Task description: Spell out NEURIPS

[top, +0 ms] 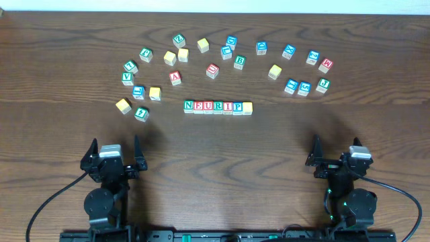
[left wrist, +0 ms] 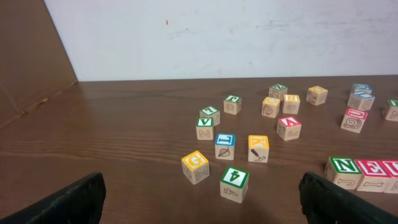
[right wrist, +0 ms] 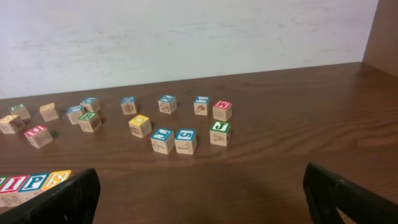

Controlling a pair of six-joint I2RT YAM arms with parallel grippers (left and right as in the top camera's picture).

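Note:
Seven wooden cubes stand touching in a straight row at mid-table, reading N [top: 189, 105], E [top: 199, 106], U [top: 208, 106], R [top: 218, 106], I [top: 228, 106], P [top: 237, 106], then a yellow-topped cube [top: 247, 106]. The left wrist view catches the row's start, N [left wrist: 344, 169] and E [left wrist: 373, 171]. The right wrist view catches its end, I [right wrist: 12, 183], P [right wrist: 34, 182] and a yellow S [right wrist: 56, 179]. My left gripper [top: 115, 144] [left wrist: 205, 211] sits near the front left, open and holding nothing. My right gripper [top: 334, 149] [right wrist: 202, 205] sits near the front right, also open and holding nothing. Both are well short of the row.
Loose letter cubes lie in an arc behind the row: V [top: 127, 78], A [top: 175, 78], a yellow cube [top: 123, 105] and a green-framed cube [left wrist: 234, 183] on the left, J [top: 322, 85] and blue-framed cubes [right wrist: 175, 141] on the right. A white wall [left wrist: 217, 37] backs the table.

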